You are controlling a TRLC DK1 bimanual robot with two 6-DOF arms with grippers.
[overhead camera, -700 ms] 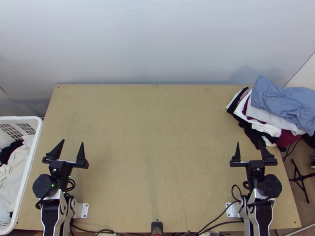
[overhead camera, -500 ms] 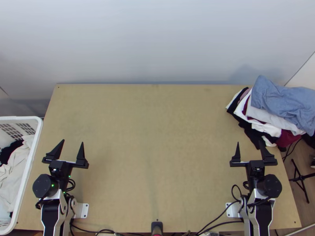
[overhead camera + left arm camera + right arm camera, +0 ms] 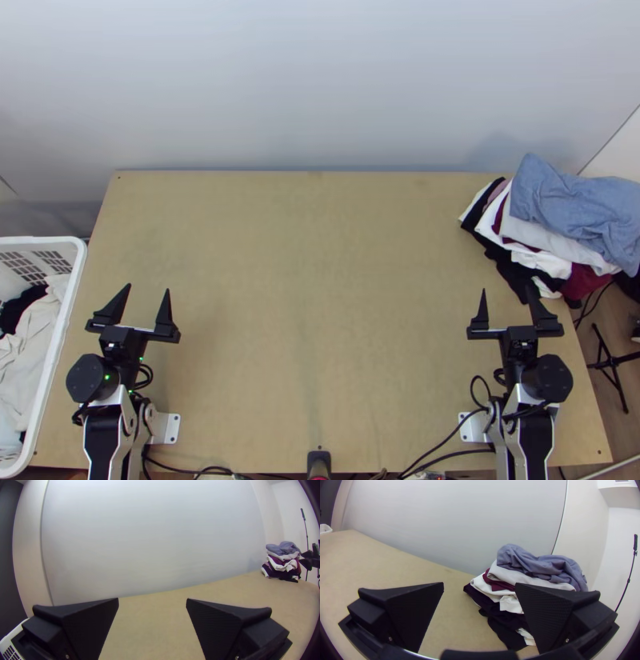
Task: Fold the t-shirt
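Grippers open, t-shirt to be chosen
From the table (image 3: 320, 304) middle, your left gripper (image 3: 148, 289) at nine o'clock and right gripper (image 3: 507, 290) at three stand open, holding nothing. I cannot tell which cloth is the t-shirt — maybe it is in the basket (image 3: 40, 241) at nine, or in the pile (image 3: 552, 256) at two. It should be light, soft and floppy, so pinch it by shoulders or hem corners. The wide middle gives you room for spreading — but mind the basket's rim and the pile near your right fingers.
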